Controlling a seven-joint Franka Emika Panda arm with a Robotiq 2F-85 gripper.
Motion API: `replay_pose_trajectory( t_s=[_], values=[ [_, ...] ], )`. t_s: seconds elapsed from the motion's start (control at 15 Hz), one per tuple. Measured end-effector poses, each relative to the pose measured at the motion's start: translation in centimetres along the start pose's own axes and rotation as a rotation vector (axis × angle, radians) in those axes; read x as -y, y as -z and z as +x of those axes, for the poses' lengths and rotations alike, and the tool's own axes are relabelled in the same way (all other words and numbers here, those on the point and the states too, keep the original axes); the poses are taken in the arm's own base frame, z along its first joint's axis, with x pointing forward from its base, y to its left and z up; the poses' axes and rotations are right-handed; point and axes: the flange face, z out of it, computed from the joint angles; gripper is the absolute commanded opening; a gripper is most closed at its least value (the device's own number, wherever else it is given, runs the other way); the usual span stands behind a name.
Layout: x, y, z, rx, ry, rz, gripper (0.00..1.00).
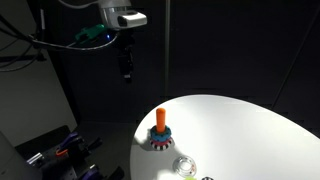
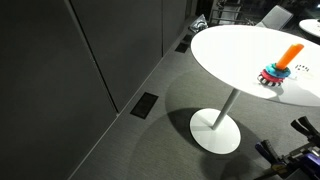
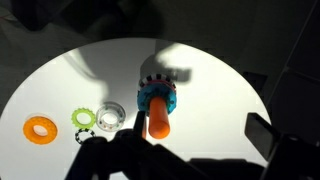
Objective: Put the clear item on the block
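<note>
High above the surface (image 1: 245,125), the end effector (image 1: 125,66) hangs with nothing in it, its jaws spread wide, while the clear item (image 3: 110,119) lies flat far below, just beside the upright block (image 3: 157,105) meant to receive it.

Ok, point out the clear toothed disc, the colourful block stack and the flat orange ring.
clear toothed disc (image 3: 109,119), wrist view, its middle.
colourful block stack (image 3: 157,117), wrist view, its upright cylinder.
flat orange ring (image 3: 31,128), wrist view, left band.
</note>
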Motion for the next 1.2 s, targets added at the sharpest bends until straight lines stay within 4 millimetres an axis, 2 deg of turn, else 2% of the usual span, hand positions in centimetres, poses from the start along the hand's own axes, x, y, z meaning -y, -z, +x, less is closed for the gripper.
replay_pose_trajectory(
  t_s=[0.47,0.67,0.93,1.2],
  values=[
    [0.0,0.0,0.1,-0.001,-0.004,0.001,1.0],
    [-0.4,0.4,0.8,-0.01,-0.037,0.008,1.0],
    [-1.3,0.4,3.5,-0.032,-0.108,0.021,1.0],
    [-2.1,-1.0,7.3,-0.033,-0.173,0.021,1.0]
  ],
)
